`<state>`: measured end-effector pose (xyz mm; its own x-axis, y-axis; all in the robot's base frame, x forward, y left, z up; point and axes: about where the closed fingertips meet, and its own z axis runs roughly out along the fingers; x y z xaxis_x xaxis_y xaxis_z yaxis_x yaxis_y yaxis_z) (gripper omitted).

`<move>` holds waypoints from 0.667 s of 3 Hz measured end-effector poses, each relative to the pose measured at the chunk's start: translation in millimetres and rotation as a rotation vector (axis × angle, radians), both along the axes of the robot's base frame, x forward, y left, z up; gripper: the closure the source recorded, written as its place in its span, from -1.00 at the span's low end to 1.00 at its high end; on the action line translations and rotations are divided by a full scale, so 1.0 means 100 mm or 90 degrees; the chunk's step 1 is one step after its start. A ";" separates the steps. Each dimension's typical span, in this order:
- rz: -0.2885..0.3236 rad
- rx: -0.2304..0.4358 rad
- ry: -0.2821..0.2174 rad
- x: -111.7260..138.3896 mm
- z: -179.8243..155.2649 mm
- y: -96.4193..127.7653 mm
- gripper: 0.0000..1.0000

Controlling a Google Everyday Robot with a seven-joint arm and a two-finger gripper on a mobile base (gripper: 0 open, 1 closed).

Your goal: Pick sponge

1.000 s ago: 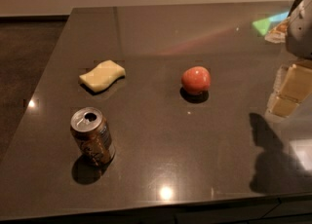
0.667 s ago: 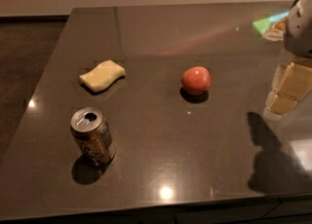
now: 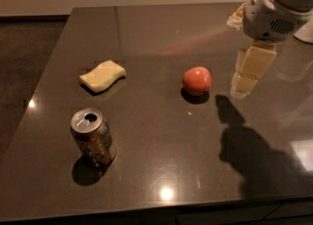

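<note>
The sponge (image 3: 102, 76) is a pale yellow flat pad with wavy sides, lying on the dark table (image 3: 146, 136) at the left middle. My gripper (image 3: 243, 88) hangs from the white arm (image 3: 276, 4) at the right. It hovers well above the table, right of a red apple, far to the right of the sponge and apart from it. It holds nothing that I can see.
A red apple (image 3: 197, 80) sits mid-table between the gripper and the sponge. An opened brown drink can (image 3: 92, 137) stands at the front left, in front of the sponge. The table's left and front edges are in view.
The gripper has moved left toward the apple and a little farther from the front edge. The sponge, apple and can have not moved.
</note>
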<state>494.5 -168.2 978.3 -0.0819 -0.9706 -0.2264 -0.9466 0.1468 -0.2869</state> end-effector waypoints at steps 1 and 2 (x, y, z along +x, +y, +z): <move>0.048 0.010 0.002 0.31 -0.08 0.35 -1.00; 0.097 0.023 0.012 0.61 -0.20 0.74 -1.00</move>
<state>555.7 -94.5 958.4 0.0603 -0.9636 -0.2605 -0.9640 0.0115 -0.2657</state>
